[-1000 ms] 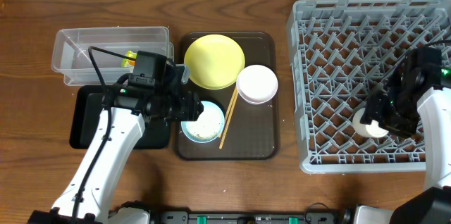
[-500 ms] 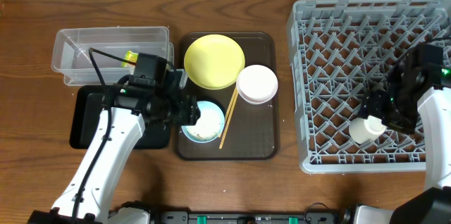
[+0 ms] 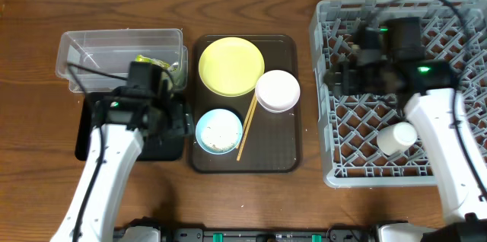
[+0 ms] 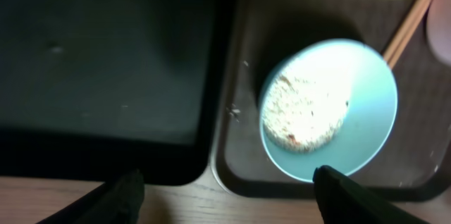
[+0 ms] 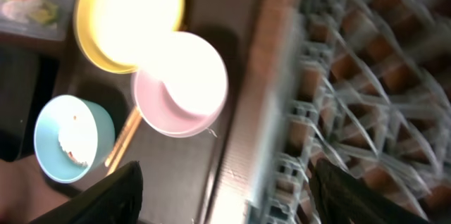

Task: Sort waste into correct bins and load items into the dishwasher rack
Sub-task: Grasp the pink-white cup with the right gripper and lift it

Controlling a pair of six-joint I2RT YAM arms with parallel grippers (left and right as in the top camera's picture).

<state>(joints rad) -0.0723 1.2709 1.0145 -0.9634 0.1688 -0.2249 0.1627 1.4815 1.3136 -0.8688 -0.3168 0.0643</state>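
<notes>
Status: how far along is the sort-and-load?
Done: small white cup in the dishwasher rack, wrapper in the clear tub. In hand: nothing; left gripper and right gripper open. Remaining: yellow plate, white bowl, chopsticks, light-blue bowl with rice, all on the brown tray.

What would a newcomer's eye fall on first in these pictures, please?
The big grey rack on the right, with one white cup in it, stands out first. Next comes the brown tray in the middle, carrying a bright yellow plate, a white bowl and a blue bowl of rice.
</notes>
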